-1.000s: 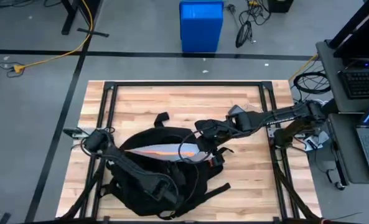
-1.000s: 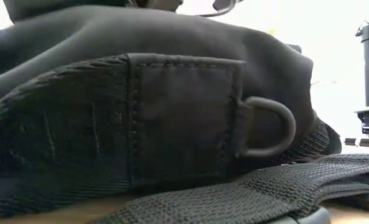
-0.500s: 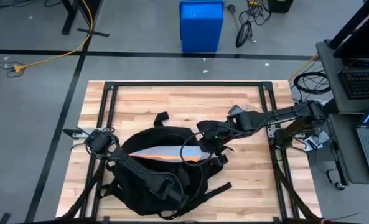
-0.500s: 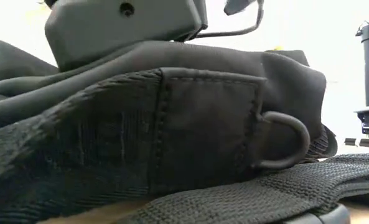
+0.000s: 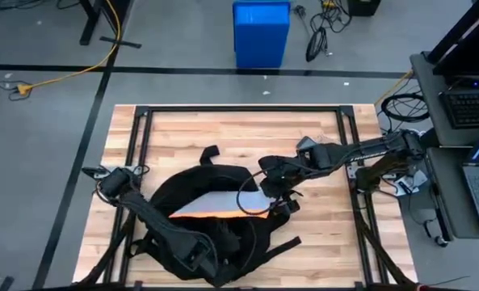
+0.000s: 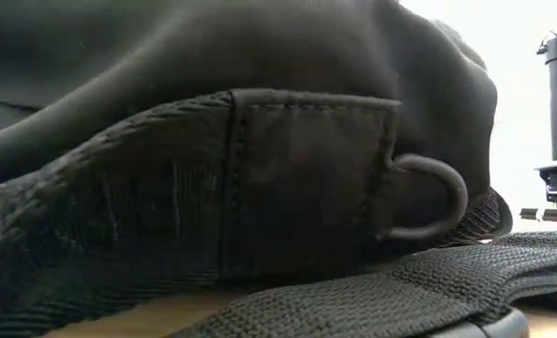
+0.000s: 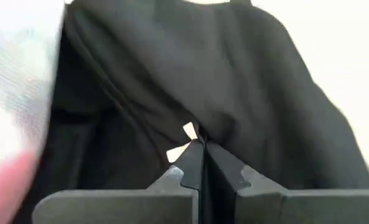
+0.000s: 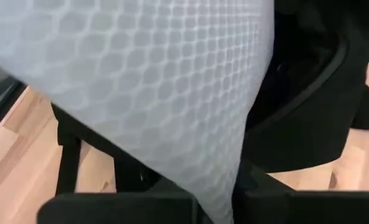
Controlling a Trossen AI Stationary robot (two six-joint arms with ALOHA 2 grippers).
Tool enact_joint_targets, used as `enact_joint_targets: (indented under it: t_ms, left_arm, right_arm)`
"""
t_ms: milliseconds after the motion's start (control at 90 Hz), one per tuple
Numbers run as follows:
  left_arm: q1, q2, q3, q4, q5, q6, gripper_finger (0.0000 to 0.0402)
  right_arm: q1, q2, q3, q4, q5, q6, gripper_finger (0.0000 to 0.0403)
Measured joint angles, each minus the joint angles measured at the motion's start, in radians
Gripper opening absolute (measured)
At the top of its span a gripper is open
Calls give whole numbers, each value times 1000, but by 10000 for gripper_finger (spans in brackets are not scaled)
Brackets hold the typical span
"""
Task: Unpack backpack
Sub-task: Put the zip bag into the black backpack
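Black fabric of the one backpack (image 5: 211, 222) lies on the table's (image 5: 320, 137) near half. Left gripper (image 7: 201, 163) is clamped on a fold of it at the near edge (jaws fully together). Right gripper (image 5: 265, 187) grips the single white mesh item (image 5: 215, 200), orange along its near edge, emerging from the opening. That item's long axis runs left–right, pointing toward the nearer right arm.

The backpack (image 6: 212, 188) fills the low view, hiding both arms and the table beyond.
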Motion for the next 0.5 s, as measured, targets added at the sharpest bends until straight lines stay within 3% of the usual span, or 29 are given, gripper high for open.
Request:
enact_joint_targets:
  t_ms: [100,500]
  left_arm:
    - [-19,-18,1,0,-43,29,0]
    - [-40,-73,1,34,-173,173,0]
  right_arm:
    - [0,-5,0,65,-11,2,4]
    - [-27,15,-1,414,-235,113,4]
